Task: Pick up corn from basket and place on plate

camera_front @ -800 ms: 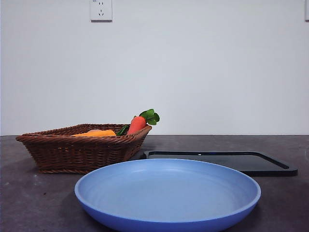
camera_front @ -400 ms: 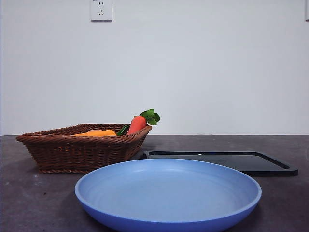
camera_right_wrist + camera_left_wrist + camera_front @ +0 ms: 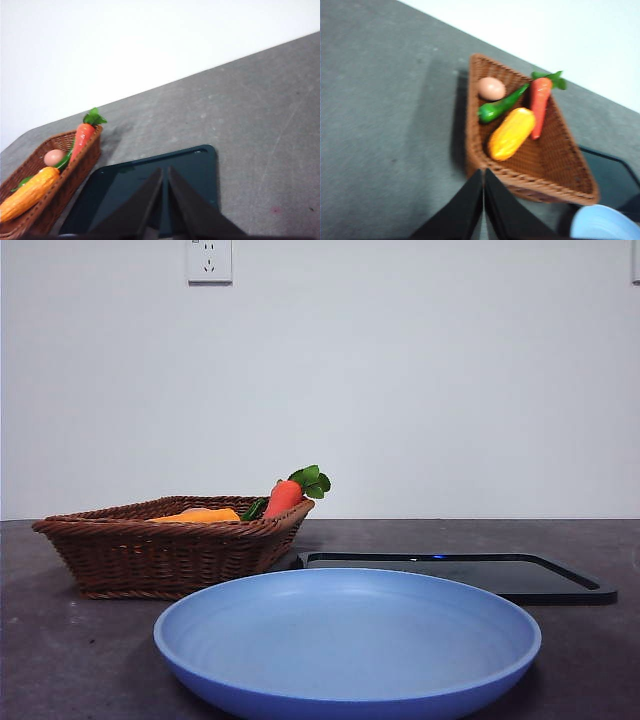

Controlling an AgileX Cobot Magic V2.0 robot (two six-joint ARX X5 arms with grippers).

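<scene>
Nothing on the desk has moved across the last second, so my pick has not begun. The shallow brown wicker basket [image 3: 170, 545] sits at the left of the desk, holding the long orange-yellow corn cob [image 3: 511, 134] beside the red-orange carrot [image 3: 539, 102]. My left tool [image 3: 483, 200] hovers clenched short of the basket. The round light-blue plastic plate [image 3: 348, 695] lies bare. My right tool [image 3: 164, 200], clenched, hangs short of the flat black tray [image 3: 150, 190].

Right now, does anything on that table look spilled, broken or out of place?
Nothing is spilled or damaged. The only slight oddity: the carrot leans on the basket wall, its green leaves poking over the rim. The corn lies inside the basket, and the plate sits upright, bare.
</scene>
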